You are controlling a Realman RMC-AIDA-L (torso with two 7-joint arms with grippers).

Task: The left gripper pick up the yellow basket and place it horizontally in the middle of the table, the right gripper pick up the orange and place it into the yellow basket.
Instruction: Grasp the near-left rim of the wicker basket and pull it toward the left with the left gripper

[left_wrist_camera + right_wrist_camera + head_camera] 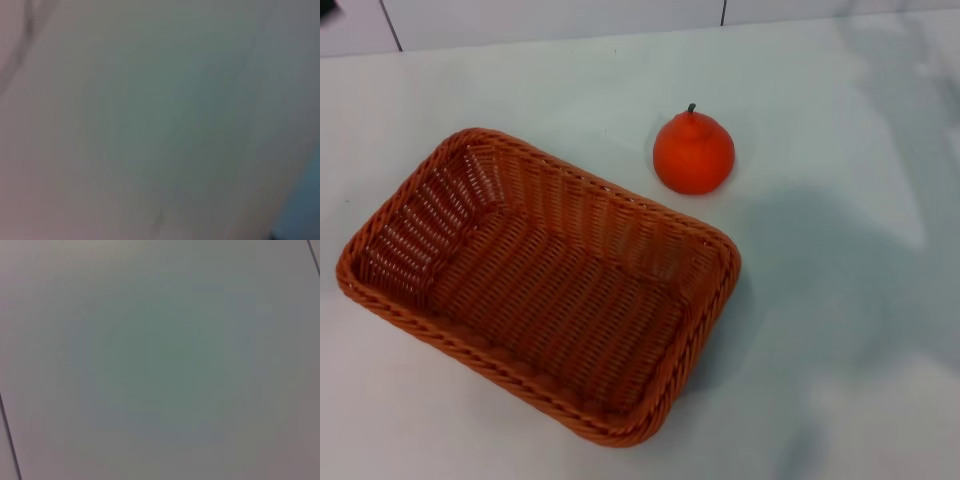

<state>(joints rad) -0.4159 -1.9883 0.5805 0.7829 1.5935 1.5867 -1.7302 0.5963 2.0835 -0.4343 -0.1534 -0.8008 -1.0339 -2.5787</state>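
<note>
The white counter [860,330] carries two things. Largest is the yellow basket [535,285], a woven wicker tray lying askew toward the counter's left and near edges, one short end angled to the far left, empty inside. It looks light and fairly stiff, with open weave; the braided rim on a long side seems the best place to pinch. The orange [693,152] sits upright just beyond the basket's far long side, apart from it; it looks smooth and apt to roll, so grip across its widest part. Neither gripper shows in any view, so whether they are open or closed cannot be told.
</note>
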